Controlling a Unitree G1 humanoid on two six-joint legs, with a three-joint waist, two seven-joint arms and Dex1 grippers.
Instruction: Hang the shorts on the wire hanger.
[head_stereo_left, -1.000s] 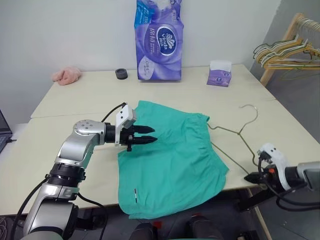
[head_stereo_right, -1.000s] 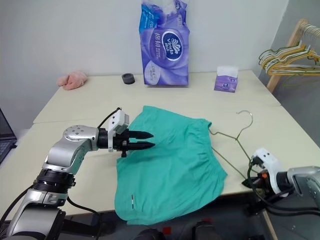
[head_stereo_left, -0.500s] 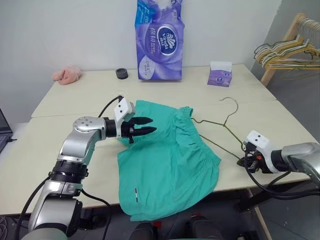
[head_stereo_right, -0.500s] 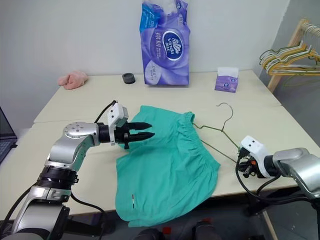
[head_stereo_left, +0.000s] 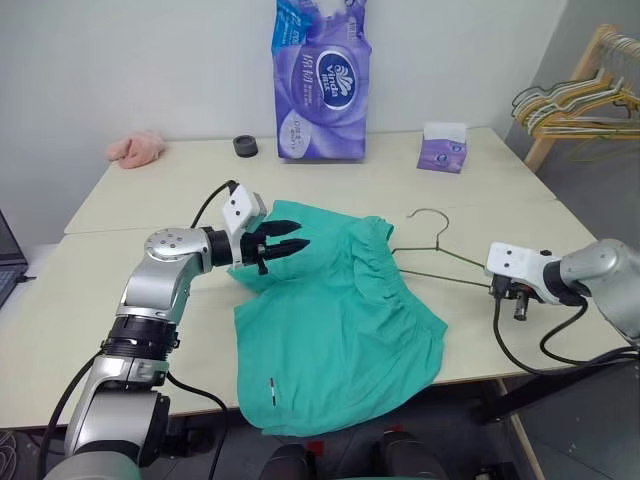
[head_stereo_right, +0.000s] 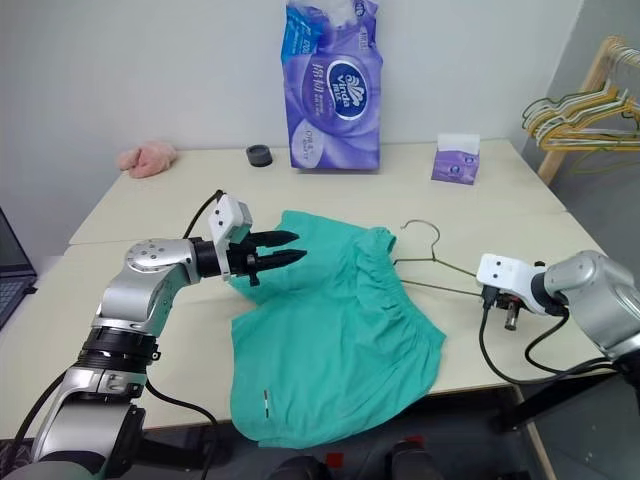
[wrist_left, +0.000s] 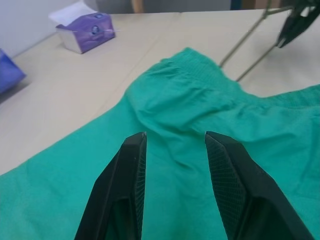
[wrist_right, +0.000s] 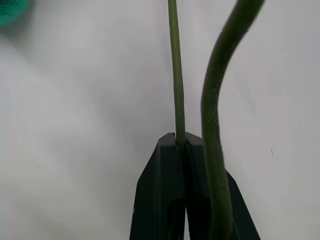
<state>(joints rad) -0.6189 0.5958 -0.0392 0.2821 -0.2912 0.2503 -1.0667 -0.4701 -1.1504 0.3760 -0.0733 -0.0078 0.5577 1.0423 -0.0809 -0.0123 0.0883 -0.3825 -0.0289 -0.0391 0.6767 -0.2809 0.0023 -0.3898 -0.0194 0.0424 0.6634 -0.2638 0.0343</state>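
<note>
1. Shorts (head_stereo_left: 335, 310) spread flat on table (head_stereo_left: 130, 200), hem draping over the near edge.
2. Left gripper (head_stereo_left: 297, 244) hovering over the shorts' far left corner, fingers apart, holding nothing.
3. Right gripper (wrist_right: 181, 142) pressed together, pinching wire hanger (head_stereo_left: 440, 258) at its right end.
4. Hanger's other end reaching the gathered waistband.

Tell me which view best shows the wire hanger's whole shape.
The left eye view: the hanger lies on the table with hook and both arms visible, one end pinched by the right claw. The right wrist view shows just two wires at the claw; the left wrist view, two distant wires.
</note>
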